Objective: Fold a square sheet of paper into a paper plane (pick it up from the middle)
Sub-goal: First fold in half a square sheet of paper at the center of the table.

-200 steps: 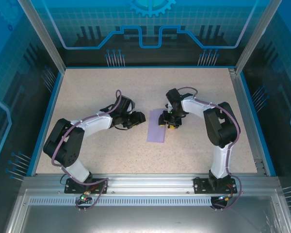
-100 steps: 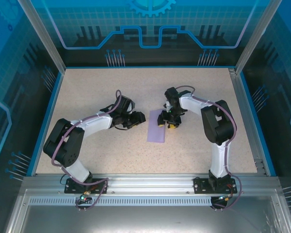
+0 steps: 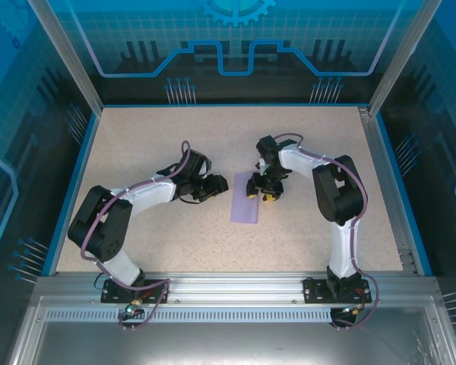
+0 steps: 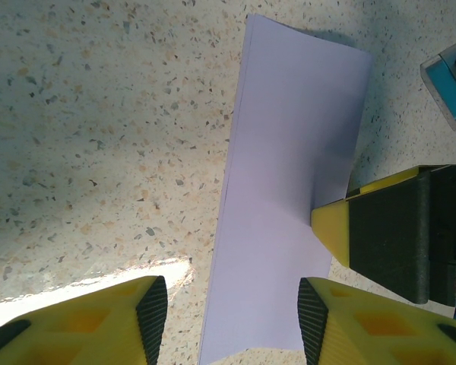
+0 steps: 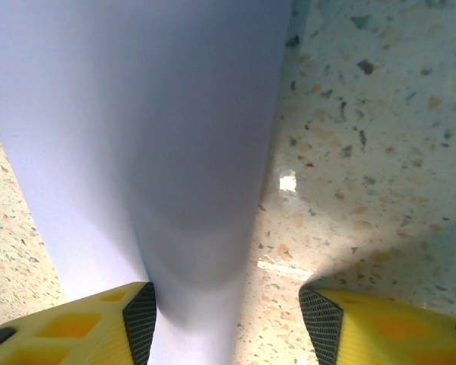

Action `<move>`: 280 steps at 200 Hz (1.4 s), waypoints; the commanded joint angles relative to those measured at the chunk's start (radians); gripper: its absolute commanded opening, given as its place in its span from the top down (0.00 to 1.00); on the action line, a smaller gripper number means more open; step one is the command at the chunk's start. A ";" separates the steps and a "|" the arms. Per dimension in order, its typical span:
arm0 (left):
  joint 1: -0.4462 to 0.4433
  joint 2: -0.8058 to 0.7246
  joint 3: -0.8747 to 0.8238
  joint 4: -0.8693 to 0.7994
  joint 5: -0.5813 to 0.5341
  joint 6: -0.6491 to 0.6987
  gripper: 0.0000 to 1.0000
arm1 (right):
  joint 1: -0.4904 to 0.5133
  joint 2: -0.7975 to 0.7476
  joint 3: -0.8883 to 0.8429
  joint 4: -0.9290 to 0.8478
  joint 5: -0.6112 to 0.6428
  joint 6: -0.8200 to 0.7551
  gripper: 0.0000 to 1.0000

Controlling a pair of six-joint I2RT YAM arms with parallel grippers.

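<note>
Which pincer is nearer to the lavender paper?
Right. The right pincer is over the right edge of the lavender paper; the left pincer sits off its left side, a strip of table between.

A pale lavender sheet of paper (image 3: 247, 205), a narrow upright strip, lay flat on the speckled bench (image 3: 137, 137) between two arms. The right gripper (image 3: 266, 195) sat over its upper right edge, and the left gripper (image 3: 217, 185) was just beside it on the left.

Left arm (image 3: 140, 192) and right arm (image 3: 342, 247) are each showing white shells, black joint housings and a purple cable (image 3: 185, 152) looping outside; fingers (image 4: 83, 327) are presenting yellow bodies faced with black textured pads (image 5: 140, 319)
</note>
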 commanded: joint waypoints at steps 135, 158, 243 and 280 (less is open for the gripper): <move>-0.030 0.075 0.059 0.031 0.075 -0.010 0.63 | -0.007 0.134 -0.016 -0.003 0.144 -0.018 0.41; -0.044 0.104 0.089 0.019 0.069 -0.012 0.66 | -0.008 0.141 -0.010 -0.013 0.151 -0.034 0.40; -0.034 0.044 0.042 -0.075 -0.181 -0.141 0.70 | -0.029 0.084 -0.067 0.056 0.126 -0.017 0.44; -0.019 0.002 -0.038 0.003 -0.199 -0.206 0.69 | -0.021 0.102 -0.043 0.042 0.126 -0.024 0.40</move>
